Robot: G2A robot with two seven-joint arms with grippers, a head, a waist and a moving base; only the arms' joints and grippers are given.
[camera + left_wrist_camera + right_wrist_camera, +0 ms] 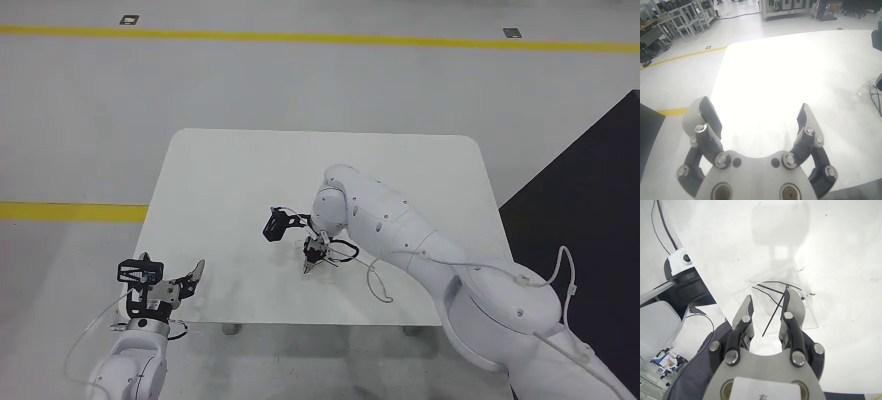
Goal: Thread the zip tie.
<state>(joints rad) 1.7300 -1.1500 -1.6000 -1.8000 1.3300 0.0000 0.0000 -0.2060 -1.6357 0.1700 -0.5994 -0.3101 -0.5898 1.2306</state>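
Note:
Several black zip ties lie in a clear plastic tray [810, 321] on the white table [240, 180]. One zip tie [775, 311] runs slantwise from its head near the tray's middle to its tip at the tray's edge. My right gripper [769, 296] stands open just above the tray, with this tie between its fingers, close against one pad [786, 302]. In the top view the right gripper [311, 260] is near the table's middle. My left gripper [754, 102] is open and holds nothing, over the table's near left corner [190, 278], far from the tray [866, 88].
A few small dark specks lie on the table around the tray. The table's near edge [300, 322] is close behind the right gripper. A yellow floor line [300, 38] runs beyond the table, and a dark panel [600, 190] stands to its right.

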